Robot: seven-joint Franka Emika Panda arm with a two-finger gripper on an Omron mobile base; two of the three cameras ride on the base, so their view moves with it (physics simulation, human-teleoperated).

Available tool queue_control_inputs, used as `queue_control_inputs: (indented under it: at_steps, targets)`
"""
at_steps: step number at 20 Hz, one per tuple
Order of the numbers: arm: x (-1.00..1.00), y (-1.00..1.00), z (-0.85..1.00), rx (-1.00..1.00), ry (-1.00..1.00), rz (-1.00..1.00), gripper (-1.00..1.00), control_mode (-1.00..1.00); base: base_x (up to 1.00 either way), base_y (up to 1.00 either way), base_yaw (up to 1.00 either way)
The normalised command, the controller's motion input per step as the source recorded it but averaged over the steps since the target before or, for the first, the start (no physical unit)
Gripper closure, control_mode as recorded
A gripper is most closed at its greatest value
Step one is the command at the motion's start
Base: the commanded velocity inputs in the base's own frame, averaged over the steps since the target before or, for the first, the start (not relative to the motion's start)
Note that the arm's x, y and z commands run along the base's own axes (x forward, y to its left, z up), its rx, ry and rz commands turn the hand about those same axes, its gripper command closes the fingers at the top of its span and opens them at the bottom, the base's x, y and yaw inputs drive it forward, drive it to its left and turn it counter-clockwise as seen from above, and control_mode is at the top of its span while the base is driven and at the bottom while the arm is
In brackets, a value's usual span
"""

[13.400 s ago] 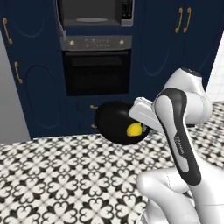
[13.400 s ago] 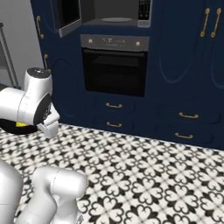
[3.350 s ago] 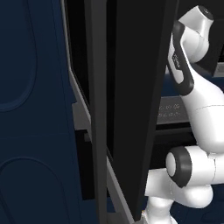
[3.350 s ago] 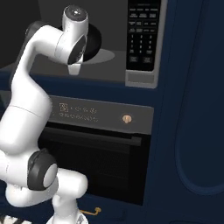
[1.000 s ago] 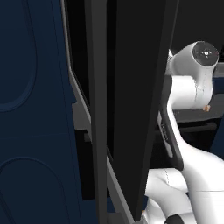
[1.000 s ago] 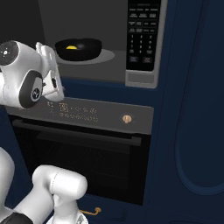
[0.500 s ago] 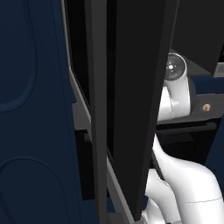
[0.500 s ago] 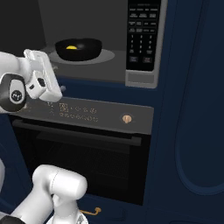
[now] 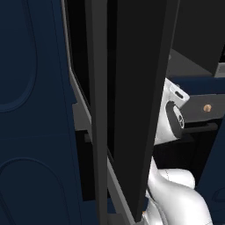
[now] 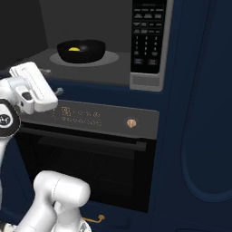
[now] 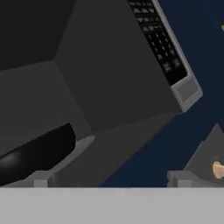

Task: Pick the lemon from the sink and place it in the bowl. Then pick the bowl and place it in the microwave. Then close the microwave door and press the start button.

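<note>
The black bowl point(image 10: 82, 51) rests on the floor of the open microwave point(image 10: 90, 27), and the yellow lemon point(image 10: 74, 49) lies inside it. My gripper point(image 10: 51, 81) hangs open and holds nothing, outside the cavity, below and left of the bowl by the microwave's front lower edge. In the hand view my gripper point(image 11: 110, 179) has its fingertips point(image 11: 41, 179) wide apart, the bowl point(image 11: 37, 153) sits at lower left and the button panel point(image 11: 159, 41) at upper right. The microwave door point(image 9: 132, 88) stands swung open, edge-on in the left base view. The sink is out of view.
Under the microwave sits a black oven with a control strip point(image 10: 90, 116), a brass knob point(image 10: 131, 123) and a bar handle point(image 10: 90, 141). The button panel point(image 10: 147, 38) is right of the cavity. Navy cabinet fronts point(image 10: 204, 113) flank both sides.
My hand has dropped lower and drifted left, away from the cavity mouth, over the last second. Earlier it was inside the microwave. The bowl with the lemon stays put inside.
</note>
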Motion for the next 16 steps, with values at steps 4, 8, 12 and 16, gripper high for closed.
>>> queue_control_inputs:
  at_steps: [4, 8, 12, 16]
  targets:
    - [-0.80, 0.00, -0.23, -0.40, -0.36, -0.11, -1.00, -1.00, 0.00, 0.00, 0.00]
    - [-0.98, 0.24, -0.20, -0.44, -0.40, -0.14, -1.00, -1.00, 0.00, 0.00, 0.00]
    - [-0.65, 0.21, -0.36, -0.40, -0.30, -0.11, -1.00, -1.00, 0.00, 0.00, 0.00]
    - [0.00, -0.22, -0.50, -0.41, -0.28, -0.06, -1.00, -1.00, 0.00, 0.00, 0.00]
